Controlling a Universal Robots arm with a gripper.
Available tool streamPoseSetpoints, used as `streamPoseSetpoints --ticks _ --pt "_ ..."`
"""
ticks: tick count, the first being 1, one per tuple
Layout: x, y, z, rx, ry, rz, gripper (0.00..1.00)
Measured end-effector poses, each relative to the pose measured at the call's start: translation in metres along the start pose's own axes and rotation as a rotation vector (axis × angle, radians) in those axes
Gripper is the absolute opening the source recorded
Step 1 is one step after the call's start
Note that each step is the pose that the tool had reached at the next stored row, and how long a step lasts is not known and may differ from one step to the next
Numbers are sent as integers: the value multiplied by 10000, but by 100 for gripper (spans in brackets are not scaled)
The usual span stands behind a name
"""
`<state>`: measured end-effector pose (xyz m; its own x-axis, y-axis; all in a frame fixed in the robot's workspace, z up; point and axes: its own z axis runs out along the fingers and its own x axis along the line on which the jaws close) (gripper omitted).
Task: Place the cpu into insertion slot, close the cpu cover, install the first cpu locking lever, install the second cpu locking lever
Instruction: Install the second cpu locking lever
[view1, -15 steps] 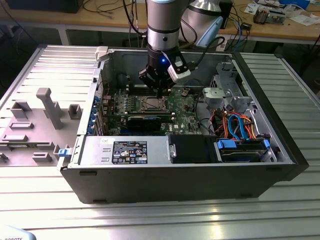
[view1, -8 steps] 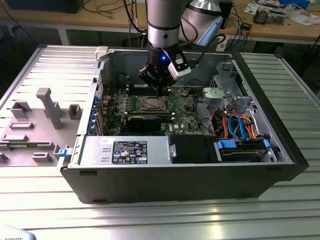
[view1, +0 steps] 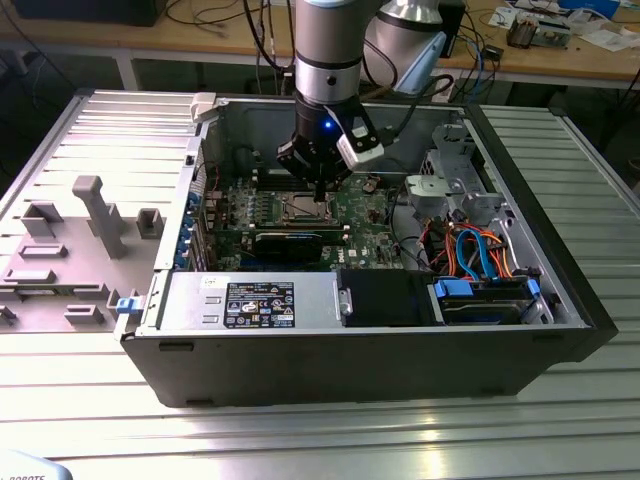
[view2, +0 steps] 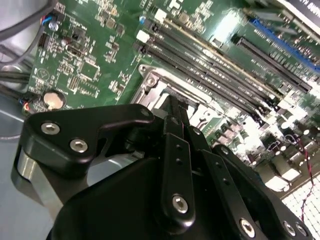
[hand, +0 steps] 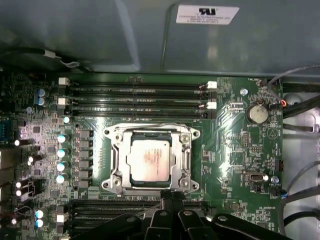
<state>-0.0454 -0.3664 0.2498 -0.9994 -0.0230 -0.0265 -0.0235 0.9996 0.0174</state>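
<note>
Gripper: you will find the gripper (view1: 319, 190) low inside the open computer case (view1: 560, 270), directly over the socket area. In the second wrist view its fingers (view2: 176, 120) are drawn together to a narrow tip, with nothing visible between them.
Contact: the tip sits at the near edge of the socket frame; you cannot tell whether it touches metal.
CPU: the cpu (hand: 151, 160) lies flat and square in the insertion slot (hand: 184, 161), silver top up. Treat placement as done.
CPU cover: the cpu cover (hand: 150, 134) appears lowered around the chip, its window framing the top.
Locking levers: too fine to confirm; judge both as possibly still to be latched.
Surroundings: memory slots (hand: 137, 97) run just beside the socket on the green motherboard (hand: 230, 150); a coin cell (hand: 257, 113) sits well apart.
</note>
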Motion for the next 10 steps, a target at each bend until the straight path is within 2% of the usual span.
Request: streamPoseSetpoints --ticks 10 --pt "0 0 0 1 6 1 11"
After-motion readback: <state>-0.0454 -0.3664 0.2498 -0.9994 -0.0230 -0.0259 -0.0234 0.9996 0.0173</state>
